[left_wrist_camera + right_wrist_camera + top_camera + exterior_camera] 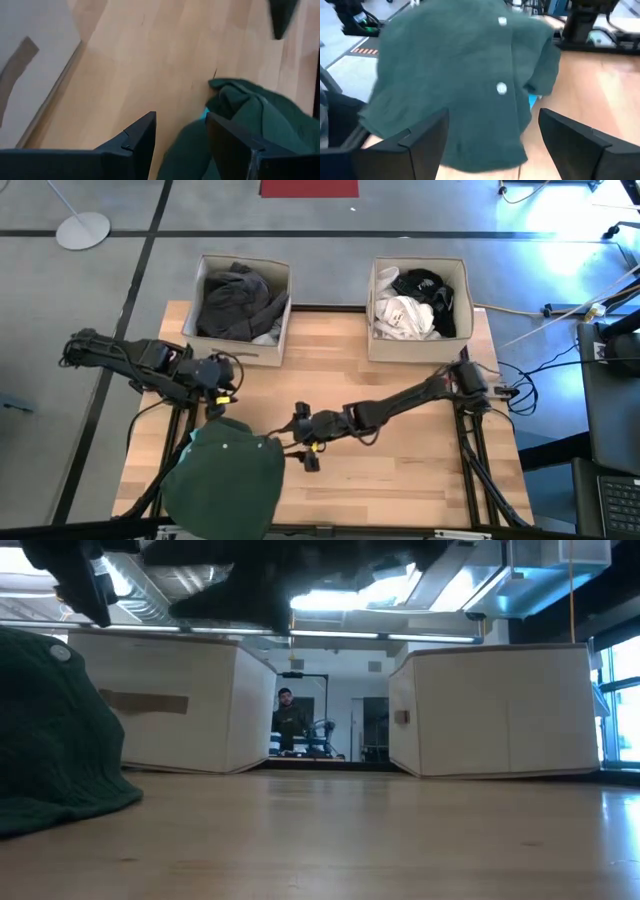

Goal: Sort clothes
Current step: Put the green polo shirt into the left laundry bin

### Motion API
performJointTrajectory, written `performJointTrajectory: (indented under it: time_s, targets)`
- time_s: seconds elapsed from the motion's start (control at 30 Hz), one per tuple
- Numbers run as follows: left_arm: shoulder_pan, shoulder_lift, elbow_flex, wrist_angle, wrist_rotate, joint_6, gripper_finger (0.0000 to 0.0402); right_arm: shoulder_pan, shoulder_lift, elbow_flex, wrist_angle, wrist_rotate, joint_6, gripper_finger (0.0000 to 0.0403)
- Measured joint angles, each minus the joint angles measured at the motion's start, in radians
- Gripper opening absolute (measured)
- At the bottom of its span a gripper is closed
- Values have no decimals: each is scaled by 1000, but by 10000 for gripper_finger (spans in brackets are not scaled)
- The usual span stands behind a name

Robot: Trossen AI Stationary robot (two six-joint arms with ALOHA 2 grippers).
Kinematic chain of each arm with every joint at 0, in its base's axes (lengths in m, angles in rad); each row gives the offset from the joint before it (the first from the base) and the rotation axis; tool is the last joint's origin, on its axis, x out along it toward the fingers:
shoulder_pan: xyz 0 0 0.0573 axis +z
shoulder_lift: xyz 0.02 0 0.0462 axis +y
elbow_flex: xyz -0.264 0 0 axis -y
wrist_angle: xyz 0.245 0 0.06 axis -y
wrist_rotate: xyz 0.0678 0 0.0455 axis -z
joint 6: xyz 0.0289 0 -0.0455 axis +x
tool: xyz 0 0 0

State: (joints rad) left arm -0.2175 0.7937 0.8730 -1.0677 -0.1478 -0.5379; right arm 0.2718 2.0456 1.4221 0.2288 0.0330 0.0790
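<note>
High view: we see the crumpled dark green buttoned fabric garment [225,475] at the wooden table's [400,480] near left corner; the right gripper [303,448] hangs just beside it, the left gripper [222,388] just above it.
Low view: we see the garment resting on the tabletop.
Left wrist: our fingers [137,140] are spread, holding nothing.
Right wrist: our fingers [427,137] are parted and facing the cloth; we should bite a thick fold.

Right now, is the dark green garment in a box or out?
Out: the dark green garment lies on the table, at its front-left corner, overhanging the edge.
</note>
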Motion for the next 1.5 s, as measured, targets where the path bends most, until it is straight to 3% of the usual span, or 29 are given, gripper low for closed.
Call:
performJointTrajectory:
  time_s: [0.37, 0.67, 0.83, 1.0, 1.33, 1.4, 1.5]
  targets:
    - [-21, 0, 0, 0, 0, 46, 162, -28, 182, 7, 348, 40, -1, 308]
    - [-21, 0, 0, 5, -1, 83, 162, -30, 350, 212, 329, -8, -5, 308]
    - [-21, 0, 0, 3, -1, 82, 162, -30, 383, 285, 232, -19, -8, 301]
    - [-21, 0, 0, 2, -4, 88, 162, -30, 383, 293, 218, -10, -13, 236]
    - [-20, 0, 0, 7, -41, 126, 162, -14, 367, 293, 177, 17, -140, 20]
    - [-20, 0, 0, 23, -61, 145, 162, -14, 347, 293, 133, 35, -154, 14]
    - [-20, 0, 0, 49, -72, 154, 162, -10, 301, 293, 42, 73, -157, 35]
